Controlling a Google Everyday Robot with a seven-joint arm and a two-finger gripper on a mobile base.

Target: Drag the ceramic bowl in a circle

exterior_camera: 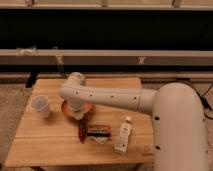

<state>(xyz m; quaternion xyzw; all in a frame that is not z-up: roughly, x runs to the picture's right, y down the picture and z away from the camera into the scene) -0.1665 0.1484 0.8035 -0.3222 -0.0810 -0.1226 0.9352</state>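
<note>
The gripper is at the end of the white arm, lowered into the ceramic bowl. The thick wrist covers it from above, so I cannot tell if the gripper is open or closed, and I cannot tell exactly where it touches the bowl. The ceramic bowl lies directly under and around the gripper; only its orange-brown rim shows on both sides of the wrist. The gripper is moving it over the wooden table, in the left half of the top.

To the left of the gripper in the view, near the bowl but apart from it, stands a small white cup, upright. Just in front of the gripper, toward the camera, lies a red thing, perhaps a chili pepper, and beside it on the right a dark flat packet. Further right of the packet lies a white bottle on its side. The large white body of the robot fills the right side, well apart from the gripper
</note>
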